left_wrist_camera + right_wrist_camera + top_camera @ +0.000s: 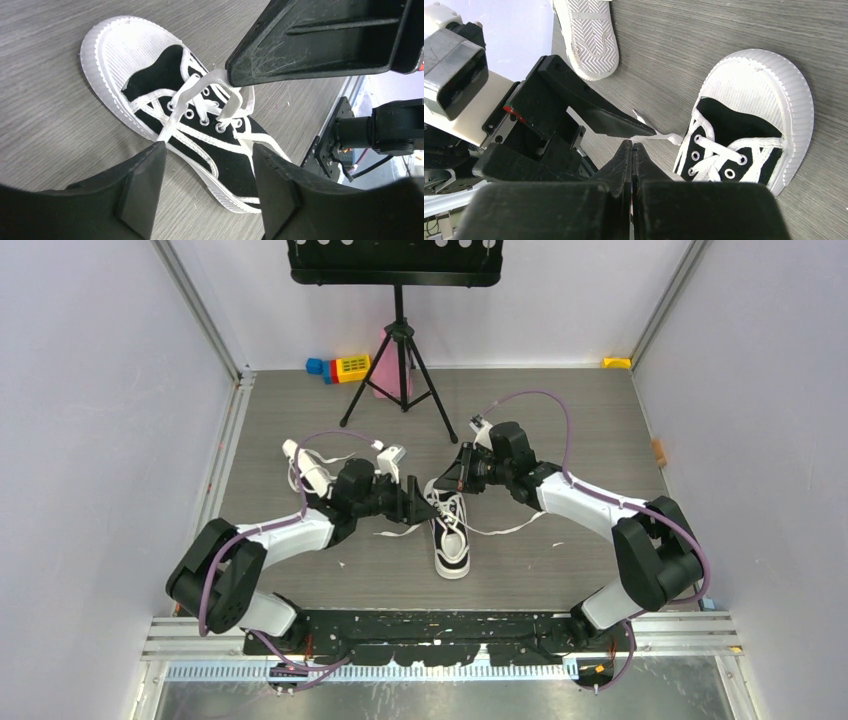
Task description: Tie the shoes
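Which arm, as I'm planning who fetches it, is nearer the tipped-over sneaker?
Left. The left arm lies close beside the tipped-over sneaker; the right arm, its gripper pinching a lace, is beyond the upright sneaker.

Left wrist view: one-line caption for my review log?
Open left end effector frames a black-and-white shoe while the right end effector pinches its raised white lace.
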